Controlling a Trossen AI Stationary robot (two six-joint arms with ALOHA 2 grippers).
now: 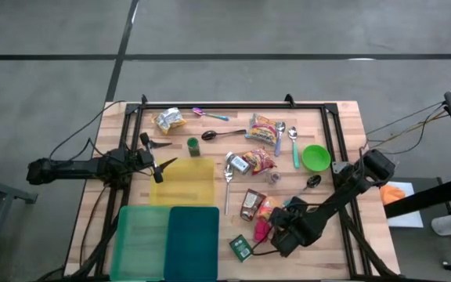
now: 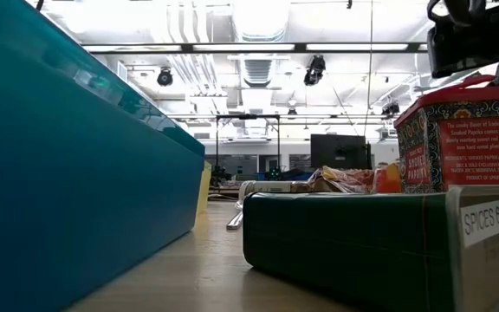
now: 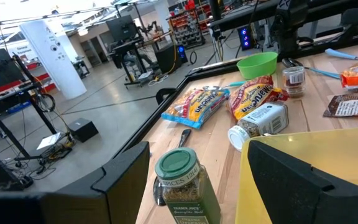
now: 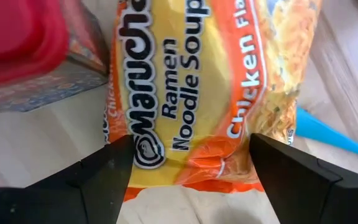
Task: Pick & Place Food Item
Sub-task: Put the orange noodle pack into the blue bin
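An orange and yellow ramen noodle packet (image 4: pixel 191 81) lies flat on the wooden table (image 1: pixel 343 125), near its front right. My right gripper (image 4: pixel 191 180) hangs over it, pointing steeply down and open. Its two fingers stand on either side of the packet's near end, and I cannot tell whether they touch it. The same packet (image 1: pixel 268 207) sits beside a red-lidded tin (image 1: pixel 261 229) in the high view. My left gripper (image 1: pixel 160 166) waits level and open at the table's left, with nothing between its fingers.
A green bin (image 1: pixel 142 243) and a teal bin (image 1: pixel 192 244) stand at the front left, behind them a yellow board (image 1: pixel 185 182). A green spice tin (image 1: pixel 241 248), a brown packet (image 1: pixel 250 204), a green bowl (image 1: pixel 315 157), spoons, more ramen packets (image 1: pixel 263 127) and a spice jar (image 1: pixel 193 145) lie around.
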